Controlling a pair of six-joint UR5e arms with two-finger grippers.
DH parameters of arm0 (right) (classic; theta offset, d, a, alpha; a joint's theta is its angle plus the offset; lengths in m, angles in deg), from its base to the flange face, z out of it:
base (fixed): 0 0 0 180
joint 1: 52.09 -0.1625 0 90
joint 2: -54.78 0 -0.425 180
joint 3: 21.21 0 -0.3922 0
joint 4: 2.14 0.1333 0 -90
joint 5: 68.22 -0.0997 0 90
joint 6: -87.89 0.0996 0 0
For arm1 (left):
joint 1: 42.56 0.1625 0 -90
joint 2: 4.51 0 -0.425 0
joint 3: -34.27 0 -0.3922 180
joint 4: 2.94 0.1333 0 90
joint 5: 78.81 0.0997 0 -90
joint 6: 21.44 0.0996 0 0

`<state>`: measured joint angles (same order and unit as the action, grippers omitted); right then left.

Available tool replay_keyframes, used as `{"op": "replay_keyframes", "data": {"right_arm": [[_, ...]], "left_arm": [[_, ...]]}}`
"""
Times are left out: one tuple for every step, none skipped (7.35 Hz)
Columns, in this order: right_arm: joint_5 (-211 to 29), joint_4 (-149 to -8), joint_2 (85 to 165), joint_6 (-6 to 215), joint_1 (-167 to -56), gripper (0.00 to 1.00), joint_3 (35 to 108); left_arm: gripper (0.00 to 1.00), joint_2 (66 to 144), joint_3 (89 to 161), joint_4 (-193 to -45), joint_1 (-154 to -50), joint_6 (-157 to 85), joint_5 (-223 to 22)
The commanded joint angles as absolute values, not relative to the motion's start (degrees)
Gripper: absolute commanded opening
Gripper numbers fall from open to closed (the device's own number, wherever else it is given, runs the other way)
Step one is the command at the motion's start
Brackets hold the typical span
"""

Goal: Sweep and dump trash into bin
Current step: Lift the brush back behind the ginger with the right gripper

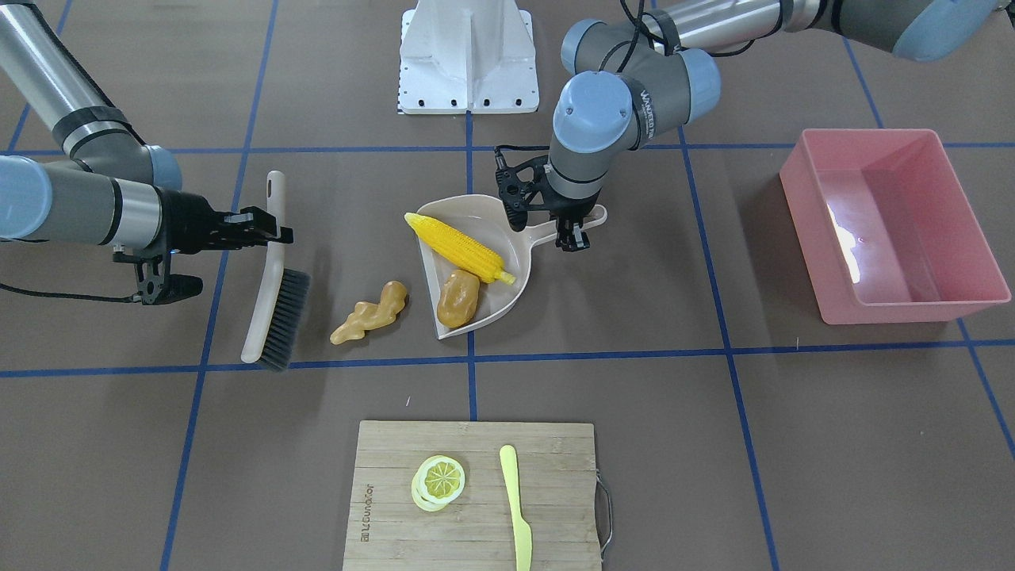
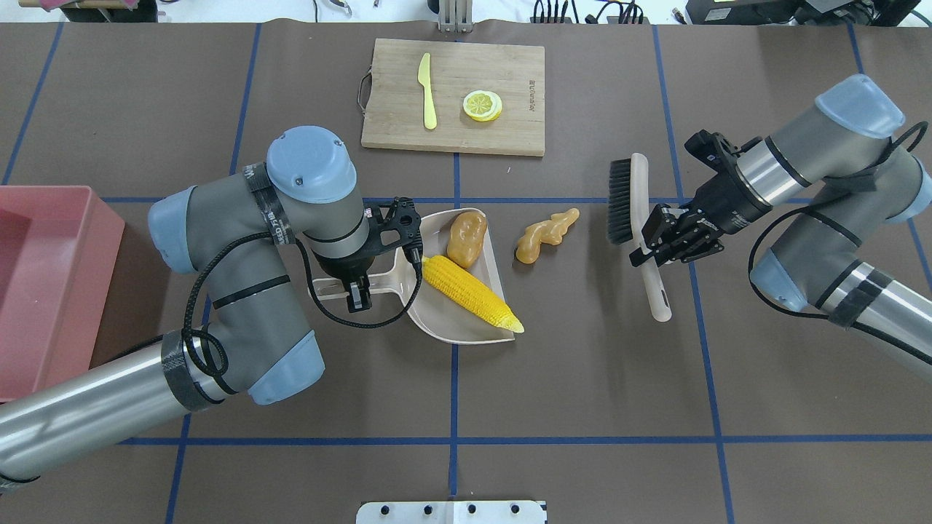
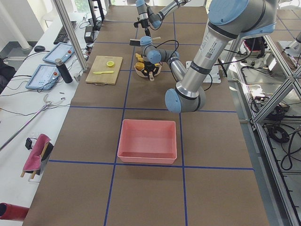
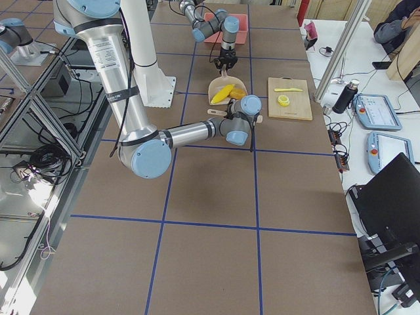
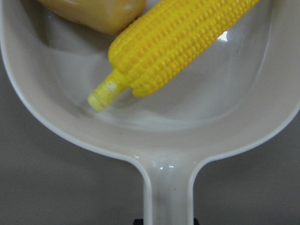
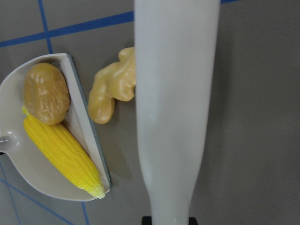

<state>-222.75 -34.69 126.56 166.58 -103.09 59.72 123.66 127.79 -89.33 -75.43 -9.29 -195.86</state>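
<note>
**Two of three trash pieces in the dustpan, ginger root on the table, bin apart**

Exterior front-facing view. The left gripper (image 1: 572, 235) is clamped on the handle of a beige dustpan (image 1: 520, 266) that lies on the brown table (image 1: 634, 444). The corn cob (image 1: 460, 247) lies slantwise in the pan, and the potato-like lump (image 1: 458, 299) sits by its open lip. The ginger root (image 1: 371, 313) lies on the table just outside that lip, between the pan and a brush (image 1: 273, 274). The right gripper (image 1: 262, 232) is closed on the brush handle, and the bristles face the ginger root without touching it. The pink bin (image 1: 802, 198) stands well apart, on the left arm's side. A cutting board (image 1: 476, 539) carries a lemon slice (image 1: 438, 480) and a yellow knife (image 1: 515, 507).

Overhead exterior view. The same layout appears, with the bin (image 2: 44, 291) at the picture's left edge, beyond the left arm's elbow.

Exterior left view. The bin (image 3: 147, 156) is nearest the camera. The pan and its load appear small beyond it.

Exterior right view. The order is reversed, with the bin (image 4: 241, 25) at the far end.

Left wrist-mounted view. The corn cob (image 5: 178, 47) and part of the potato-like lump (image 5: 93, 11) rest inside the dustpan (image 5: 56, 122), whose handle runs to the lower edge.

Right wrist-mounted view. The pale brush (image 6: 176, 117) handle crosses the picture and hides one end of the ginger root (image 6: 112, 91).
</note>
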Motion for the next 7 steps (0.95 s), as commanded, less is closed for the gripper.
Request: {"op": "replay_keyframes", "data": {"right_arm": [[-221.7, -34.4, 127.1, 170.3, -99.7, 0.0, 60.0], [-219.2, -34.4, 125.6, 172.2, -96.6, 0.0, 60.1], [-217.3, -34.7, 124.3, 172.2, -94.9, 0.0, 59.9], [-216.6, -34.7, 124.2, 171.4, -94.8, 0.0, 59.5], [-215.6, -34.9, 122.9, 171.0, -94.7, 0.0, 59.3], [-214.1, -35.5, 121.2, 171.0, -93.9, 0.0, 59.2], [-212.7, -35.9, 119.8, 171.1, -92.6, 0.0, 59.3]], "left_arm": [[0.0, 123.6, 127.7, -89.4, -75.3, -9.3, -195.7], [0.0, 123.6, 127.7, -89.4, -75.3, -9.4, -195.6], [0.0, 123.6, 127.6, -89.4, -75.3, -9.4, -195.6], [0.0, 123.5, 127.6, -89.9, -75.4, -9.4, -195.6], [0.0, 123.5, 127.6, -90.2, -75.4, -9.4, -195.6], [0.0, 123.5, 127.6, -90.3, -75.4, -9.4, -195.6], [0.0, 123.4, 127.6, -90.3, -75.4, -9.4, -195.6]]}}
